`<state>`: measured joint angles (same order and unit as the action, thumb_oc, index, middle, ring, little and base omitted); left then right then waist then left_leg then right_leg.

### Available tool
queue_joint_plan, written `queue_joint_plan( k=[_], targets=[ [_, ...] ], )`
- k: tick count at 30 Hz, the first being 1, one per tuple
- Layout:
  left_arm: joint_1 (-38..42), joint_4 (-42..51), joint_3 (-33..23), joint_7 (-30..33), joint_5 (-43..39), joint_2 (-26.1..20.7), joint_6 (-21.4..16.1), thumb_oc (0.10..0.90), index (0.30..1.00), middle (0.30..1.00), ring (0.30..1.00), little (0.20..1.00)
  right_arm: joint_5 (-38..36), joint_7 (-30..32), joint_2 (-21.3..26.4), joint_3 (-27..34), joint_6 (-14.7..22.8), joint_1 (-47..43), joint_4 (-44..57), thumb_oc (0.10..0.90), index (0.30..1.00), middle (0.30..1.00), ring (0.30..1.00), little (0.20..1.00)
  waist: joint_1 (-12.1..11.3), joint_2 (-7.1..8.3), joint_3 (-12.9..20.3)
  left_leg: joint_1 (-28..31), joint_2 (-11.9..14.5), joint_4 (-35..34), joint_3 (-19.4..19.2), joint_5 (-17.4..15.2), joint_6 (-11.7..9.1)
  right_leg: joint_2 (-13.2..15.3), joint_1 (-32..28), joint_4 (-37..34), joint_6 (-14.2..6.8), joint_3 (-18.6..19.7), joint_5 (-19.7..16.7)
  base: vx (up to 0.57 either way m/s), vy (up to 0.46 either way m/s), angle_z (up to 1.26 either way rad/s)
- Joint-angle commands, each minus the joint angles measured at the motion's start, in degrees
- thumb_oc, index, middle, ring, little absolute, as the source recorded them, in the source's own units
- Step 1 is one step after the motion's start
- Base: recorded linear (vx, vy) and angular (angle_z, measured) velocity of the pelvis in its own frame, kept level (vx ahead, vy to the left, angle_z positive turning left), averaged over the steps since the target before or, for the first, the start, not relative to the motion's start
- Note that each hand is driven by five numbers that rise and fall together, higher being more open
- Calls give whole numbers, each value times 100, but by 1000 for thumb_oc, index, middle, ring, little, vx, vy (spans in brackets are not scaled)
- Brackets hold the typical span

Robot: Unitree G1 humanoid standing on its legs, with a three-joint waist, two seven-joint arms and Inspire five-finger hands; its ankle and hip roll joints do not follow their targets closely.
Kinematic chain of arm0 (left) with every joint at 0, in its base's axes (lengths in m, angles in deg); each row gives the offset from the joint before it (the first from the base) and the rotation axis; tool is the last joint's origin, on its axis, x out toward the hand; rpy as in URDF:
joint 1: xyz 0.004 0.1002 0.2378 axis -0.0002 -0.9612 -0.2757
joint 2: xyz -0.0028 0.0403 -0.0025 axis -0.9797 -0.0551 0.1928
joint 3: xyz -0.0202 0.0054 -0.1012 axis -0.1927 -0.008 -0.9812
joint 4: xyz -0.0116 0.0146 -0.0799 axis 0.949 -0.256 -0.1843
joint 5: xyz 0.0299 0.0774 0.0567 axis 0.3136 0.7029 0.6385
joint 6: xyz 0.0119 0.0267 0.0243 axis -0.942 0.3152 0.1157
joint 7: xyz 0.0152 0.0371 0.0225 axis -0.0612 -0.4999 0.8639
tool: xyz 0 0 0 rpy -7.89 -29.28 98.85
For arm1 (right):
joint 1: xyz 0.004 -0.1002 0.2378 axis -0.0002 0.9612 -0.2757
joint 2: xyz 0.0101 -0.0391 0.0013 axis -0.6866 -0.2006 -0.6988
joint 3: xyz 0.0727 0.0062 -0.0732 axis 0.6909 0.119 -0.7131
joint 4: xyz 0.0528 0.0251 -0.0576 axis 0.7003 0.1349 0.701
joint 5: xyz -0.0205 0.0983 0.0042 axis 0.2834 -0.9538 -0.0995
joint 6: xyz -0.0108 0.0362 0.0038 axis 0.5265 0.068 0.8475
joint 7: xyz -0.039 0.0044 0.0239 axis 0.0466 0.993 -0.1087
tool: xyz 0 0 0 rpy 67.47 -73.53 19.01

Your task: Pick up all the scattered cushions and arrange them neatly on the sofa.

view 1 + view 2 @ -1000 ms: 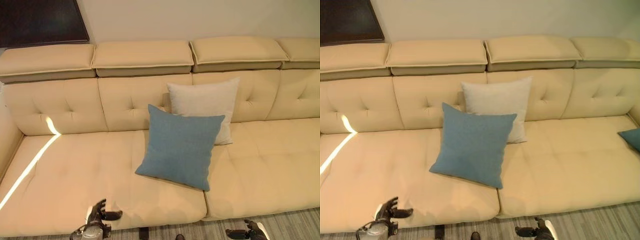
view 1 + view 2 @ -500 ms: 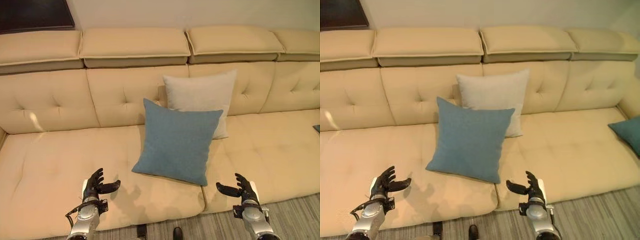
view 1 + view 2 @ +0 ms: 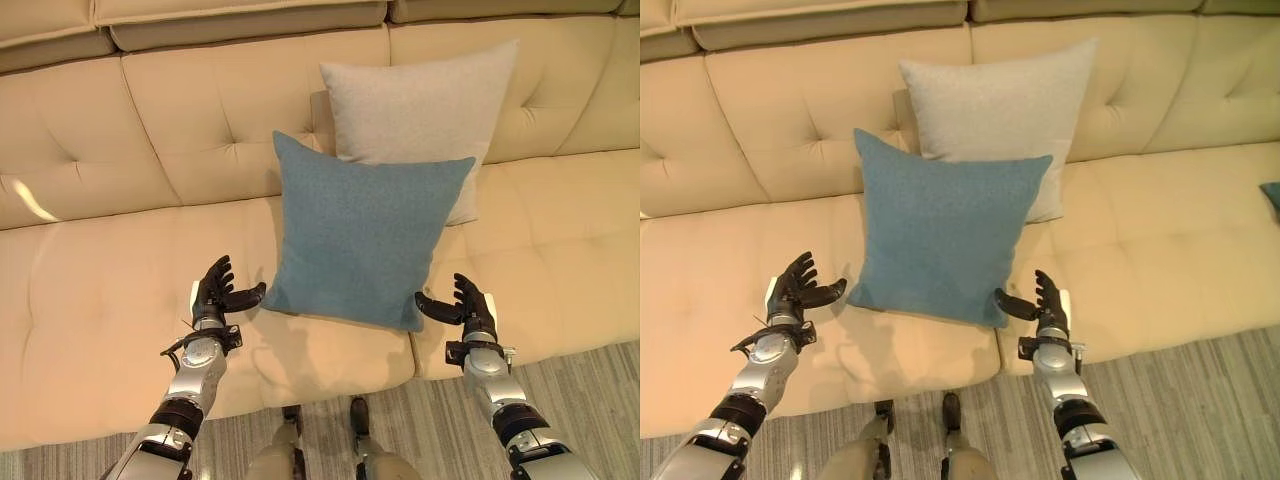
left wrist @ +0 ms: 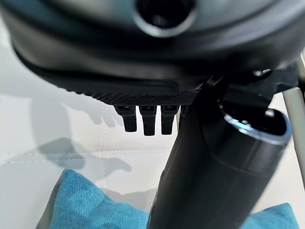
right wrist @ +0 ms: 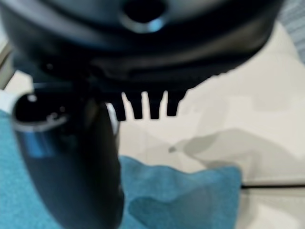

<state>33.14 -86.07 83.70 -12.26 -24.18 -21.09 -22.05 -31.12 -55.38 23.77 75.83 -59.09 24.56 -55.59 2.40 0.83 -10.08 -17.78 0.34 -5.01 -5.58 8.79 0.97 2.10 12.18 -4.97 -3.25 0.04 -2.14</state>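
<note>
- Blue cushion (image 3: 365, 240) propped on the sofa (image 3: 110, 290) seat, tilted back against the grey cushion (image 3: 420, 110), one corner uppermost at its left; roughly square, no clear long axis
- Grey cushion upright against the backrest, just behind the blue one
- Counted: one blue cushion at centre, one grey, plus a blue corner (image 3: 1272, 192) at the sofa's far right edge; two hands
- Left robot hand (image 3: 218, 293) open, fingers spread, just beside the blue cushion's lower left corner; right robot hand (image 3: 470, 308) open, just beside its lower right corner; cushion between them, not gripped
</note>
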Motion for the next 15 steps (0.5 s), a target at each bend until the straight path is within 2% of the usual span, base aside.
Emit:
queue_joint_plan(
  k=[1, 6, 15],
  targets=[
    [1777, -498, 451, 89, -135, -435, -661, 800, 900, 900, 900, 900, -555, 321, 337, -189, 665, -1367, 28, 800, 900, 900, 900, 900, -33, 37, 114, -407, -85, 1, 162, -386, -323, -83, 899, -3, -321, 146, -504, 4, -9, -14],
    [2390, -784, 731, -195, -466, -351, -634, 800, 900, 900, 900, 900, -662, 280, 305, -483, 721, -1955, 27, 800, 900, 900, 900, 900, -5, -36, 45, -663, -110, 1, 154, -331, -368, -59, 1184, -3, -336, 153, -536, 5, -7, -7],
    [2688, -528, 977, -501, -985, 101, -676, 800, 900, 900, 900, 900, -852, 36, -45, -872, 745, -2412, 138, 800, 900, 900, 900, 900, -13, -118, -22, -853, -154, 1, 141, -288, -397, -58, 1414, -3, -359, 182, -571, -1, -4, -4]
  ],
)
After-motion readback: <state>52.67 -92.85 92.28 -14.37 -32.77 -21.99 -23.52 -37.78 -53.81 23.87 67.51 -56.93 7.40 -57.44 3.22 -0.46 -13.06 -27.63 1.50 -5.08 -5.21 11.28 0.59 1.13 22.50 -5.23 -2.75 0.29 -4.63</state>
